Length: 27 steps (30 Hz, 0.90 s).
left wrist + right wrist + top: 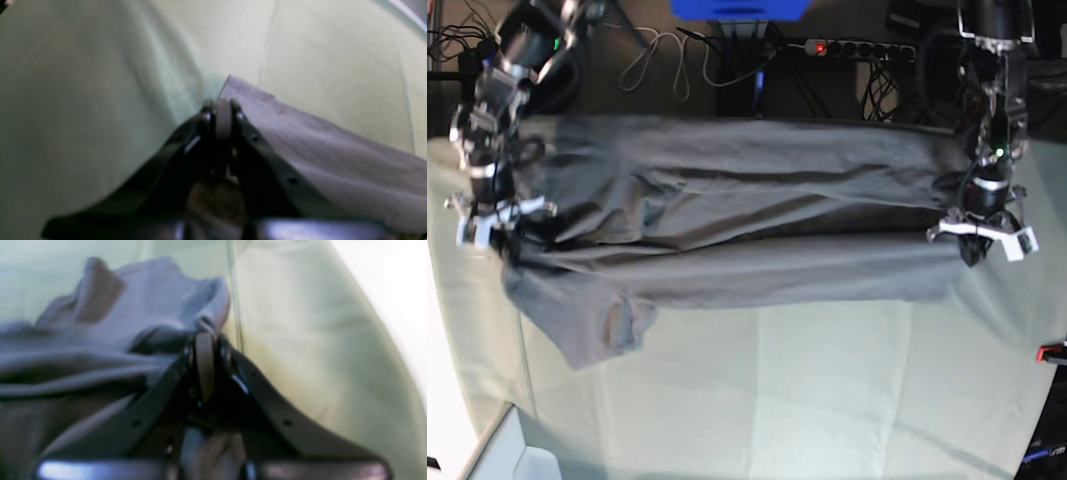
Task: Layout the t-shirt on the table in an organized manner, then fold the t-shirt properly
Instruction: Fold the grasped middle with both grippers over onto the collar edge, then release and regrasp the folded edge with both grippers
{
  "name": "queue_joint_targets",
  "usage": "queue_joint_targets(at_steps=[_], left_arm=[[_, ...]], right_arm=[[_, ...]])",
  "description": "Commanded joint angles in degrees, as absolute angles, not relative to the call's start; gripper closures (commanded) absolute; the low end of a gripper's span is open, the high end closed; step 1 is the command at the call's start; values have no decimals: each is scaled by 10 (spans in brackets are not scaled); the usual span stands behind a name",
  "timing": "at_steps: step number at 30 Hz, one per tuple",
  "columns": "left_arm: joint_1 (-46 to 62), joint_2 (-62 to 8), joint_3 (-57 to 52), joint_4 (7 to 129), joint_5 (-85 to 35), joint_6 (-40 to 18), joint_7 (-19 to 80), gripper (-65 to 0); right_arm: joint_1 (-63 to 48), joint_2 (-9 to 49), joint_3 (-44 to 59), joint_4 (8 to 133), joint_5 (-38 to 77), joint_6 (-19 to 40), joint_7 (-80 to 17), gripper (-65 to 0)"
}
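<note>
Overhead, t-shirt [727, 215] pinched between left gripper [972, 250] and right gripper [502, 243].

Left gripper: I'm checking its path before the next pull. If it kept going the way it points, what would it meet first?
The left gripper, shut on the t-shirt corner, points past the hem; beyond it only the table cloth shows, though depth is unclear.
</note>
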<state>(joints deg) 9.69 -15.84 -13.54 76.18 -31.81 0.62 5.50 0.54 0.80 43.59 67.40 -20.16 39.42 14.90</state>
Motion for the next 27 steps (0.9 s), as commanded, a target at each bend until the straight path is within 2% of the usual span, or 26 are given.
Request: queue_joint_targets(at_steps=[1, 6, 20, 23, 25, 27], left_arm=[[95, -160, -147, 771, -319, 4, 37, 0], [118, -146, -180, 771, -319, 1, 37, 0], [122, -147, -179, 764, -319, 1, 44, -4], [125, -147, -182, 771, -319, 1, 95, -71], [124, -147, -182, 771, -319, 1, 124, -140], [125, -147, -183, 785, -320, 1, 133, -216]], right_arm=[[-4, 18, 418, 699, -181, 400, 166, 0], [-63, 29, 388, 739, -163, 400, 166, 0], [-67, 94, 385, 655, -165, 400, 165, 0], [-69, 102, 373, 651, -166, 400, 165, -15], [-76, 109, 360, 655, -166, 400, 165, -77], [-87, 115, 349, 667, -166, 400, 165, -168]])
